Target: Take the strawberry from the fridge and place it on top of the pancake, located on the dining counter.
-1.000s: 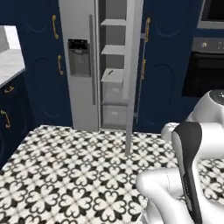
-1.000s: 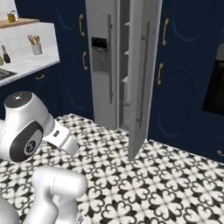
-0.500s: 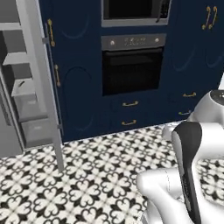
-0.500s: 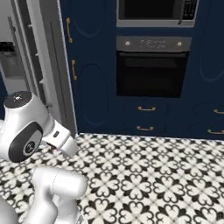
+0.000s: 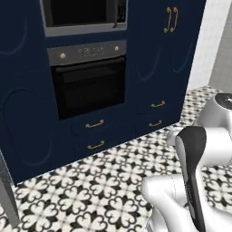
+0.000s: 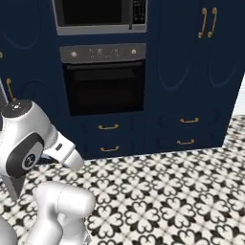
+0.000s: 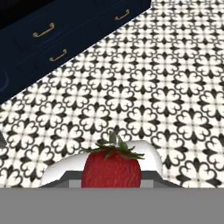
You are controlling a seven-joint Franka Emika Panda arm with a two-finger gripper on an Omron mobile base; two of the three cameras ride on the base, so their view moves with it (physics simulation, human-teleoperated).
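Hand view puts the strawberry [image 7: 111,168] right at my gripper [image 7: 111,180], green cap up, pinched between my jaws, which sit narrow around it. Below it lies the black-and-white patterned floor [image 7: 175,87], with navy drawers [image 7: 65,39] and their gold handles off toward the top. From the left base view I face a built-in oven [image 5: 88,81] set in navy cabinets [image 5: 158,59], a microwave [image 5: 84,13] above it. I judge the picking done and the carry step in hand. My next move calls for driving on until the dining counter and pancake come before me, grip kept firm, then lowering the berry onto the stack.
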